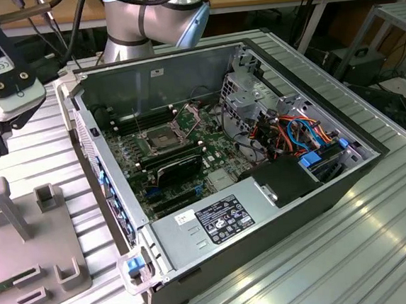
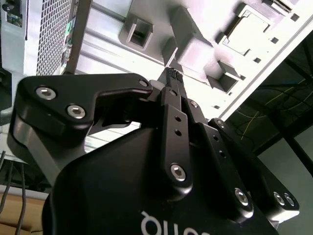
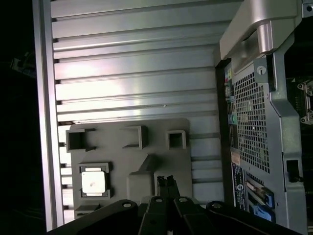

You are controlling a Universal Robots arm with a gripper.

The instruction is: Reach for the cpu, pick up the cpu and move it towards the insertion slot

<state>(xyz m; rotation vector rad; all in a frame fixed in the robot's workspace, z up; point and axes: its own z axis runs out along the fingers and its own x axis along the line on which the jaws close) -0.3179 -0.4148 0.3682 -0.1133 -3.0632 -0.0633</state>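
1. Setup is a ribbed aluminium table in a workshop, with benches and loose cables in the background.
2. At the exterior view's left is a grey fixture plate with a few blocks standing on it. In the first wrist view the cpu lies flat in a square recess of that plate, pale face up, nothing touching it.
3. In that same view the gripper hangs over the plate. Its tip is apart from the cpu and closer to a raised block beside the chip. In the second wrist view the fingers are pressed together with nothing between them.
4. In the middle of the exterior view is the open computer case. The insertion slot is on the board inside, latch frame flipped up, dark centre looking bare.
5. My read is that it's early days. The reach is only partly there, since the gripper is over the right plate but not on the chip. Grabbing the chip and carrying it to the slot are both undone.
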